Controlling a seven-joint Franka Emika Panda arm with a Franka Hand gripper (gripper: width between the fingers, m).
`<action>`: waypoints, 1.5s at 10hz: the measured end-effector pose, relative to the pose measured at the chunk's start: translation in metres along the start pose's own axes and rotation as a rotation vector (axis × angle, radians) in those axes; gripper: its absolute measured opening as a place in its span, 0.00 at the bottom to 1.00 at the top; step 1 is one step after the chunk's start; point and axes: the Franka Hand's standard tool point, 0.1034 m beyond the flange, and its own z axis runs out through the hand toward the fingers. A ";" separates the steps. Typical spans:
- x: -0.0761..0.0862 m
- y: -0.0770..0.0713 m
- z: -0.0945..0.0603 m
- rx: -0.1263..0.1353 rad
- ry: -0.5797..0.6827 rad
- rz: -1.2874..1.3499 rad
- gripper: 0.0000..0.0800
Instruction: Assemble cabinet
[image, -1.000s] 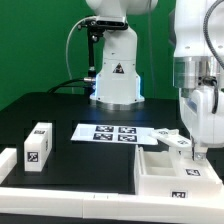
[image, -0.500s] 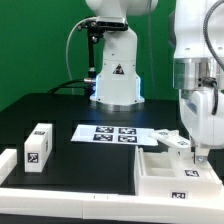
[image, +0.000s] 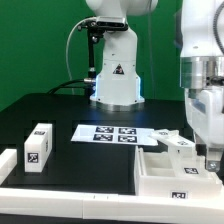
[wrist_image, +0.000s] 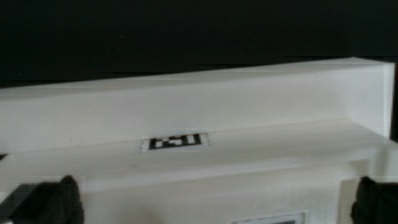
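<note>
now | fingers (wrist_image: 68, 202) spread, shifted toward exterior view's right | cabinet (image: 160, 172) unmoved

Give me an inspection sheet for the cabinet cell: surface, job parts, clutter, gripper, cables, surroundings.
Surface: black table, with a white border rail along the near edge.
Job's things: cabinet at the exterior view's right, recesses up; small tagged block upright at the left.
Clutter: nothing seen; the marker board lies flat mid-table.
Grippers: gripper over the cabinet, jaws open; contact cannot be told.
Cables: black cable loops beside the arm base.
Surroundings: green backdrop.
</note>
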 end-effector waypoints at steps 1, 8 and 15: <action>-0.005 0.003 -0.004 0.001 -0.006 0.007 0.98; 0.001 0.002 -0.001 -0.024 0.000 -0.009 1.00; -0.006 0.034 -0.029 -0.097 -0.061 -0.161 1.00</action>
